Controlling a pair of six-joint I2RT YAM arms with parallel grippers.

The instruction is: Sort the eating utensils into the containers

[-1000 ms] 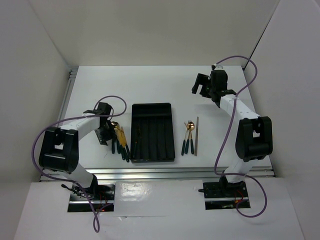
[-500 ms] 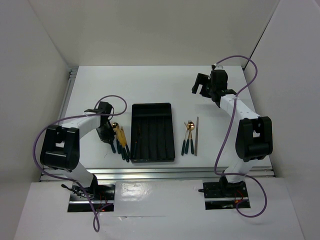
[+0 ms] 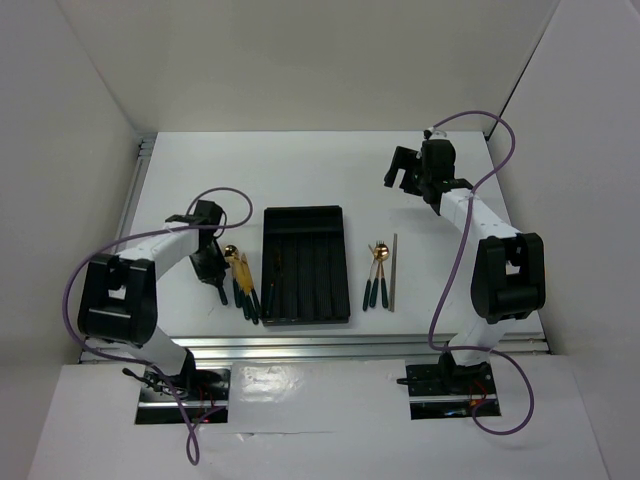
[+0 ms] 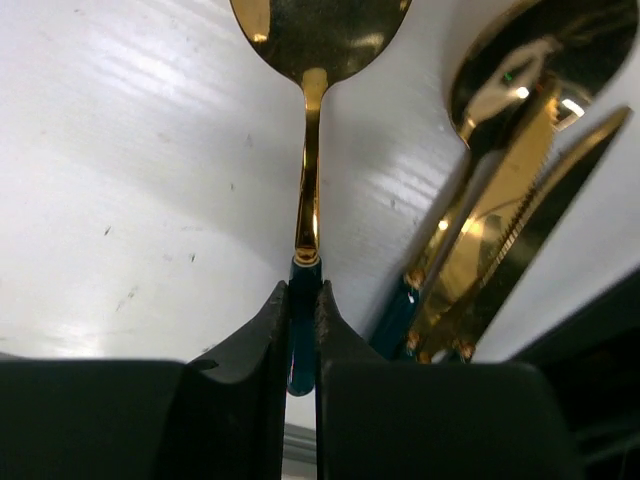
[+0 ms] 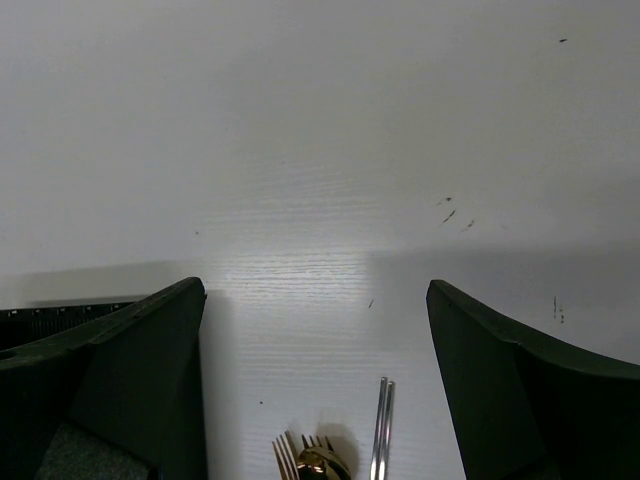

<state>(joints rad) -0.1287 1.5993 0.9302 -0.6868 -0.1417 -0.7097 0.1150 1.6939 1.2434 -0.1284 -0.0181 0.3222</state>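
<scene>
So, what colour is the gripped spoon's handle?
Dark teal, where the left gripper pinches the spoon; clearest in left wrist view.

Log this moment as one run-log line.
left pincer: shut on handle of gold-headed, teal-handled spoon | right pincer: open, holding nothing | black rectangular plastic tray: spoon not yet inside

The left arm bends low at the near left, the left gripper (image 3: 214,272) pinched on a spoon (image 4: 309,150) handle. The right arm stretches far right, the right gripper (image 3: 403,172) spread wide.
</scene>
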